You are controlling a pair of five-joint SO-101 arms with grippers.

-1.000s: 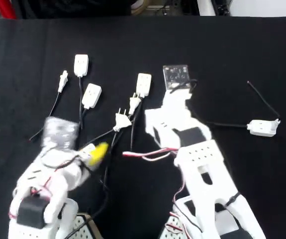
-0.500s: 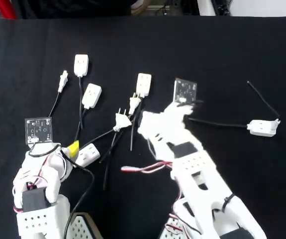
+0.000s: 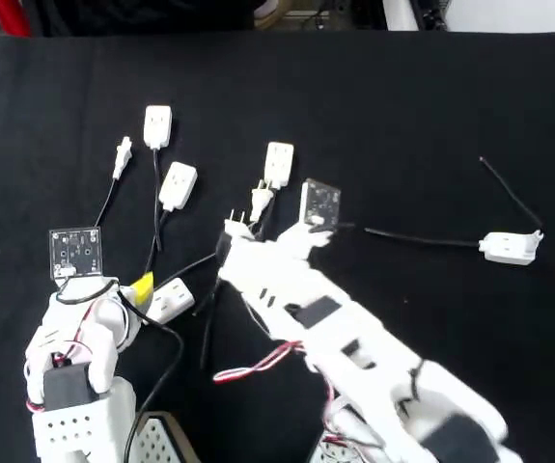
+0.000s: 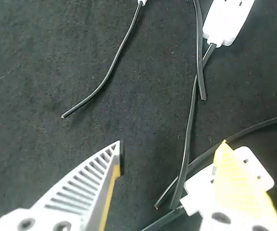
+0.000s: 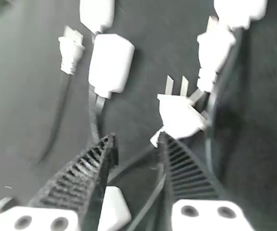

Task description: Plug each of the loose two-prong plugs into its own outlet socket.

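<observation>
One plug's in the far socket; 3 plugs lie loose. The right end effector (image 5: 137, 139) is part open and empty, just short of the nearest plug (image 5: 179, 113) at mid-counter. The left end effector (image 4: 171, 144) is open and empty, w/ its yellow finger over the near socket (image 3: 171, 299) at 7 o'clock. Cords crowd ctr-left. The counter (image 3: 431, 116) is free toward 1-2 o'clock; the far socket (image 3: 509, 247) sits near the 3 o'clock edge.

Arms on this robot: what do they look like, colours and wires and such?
The left arm and right arm are white plastic shells dotted with small holes, with black motor blocks and loose red-and-white wires. Each wrist carries a small square circuit board. The left gripper has one white ribbed finger and one yellow; the right gripper has black ribbed fingers.
</observation>
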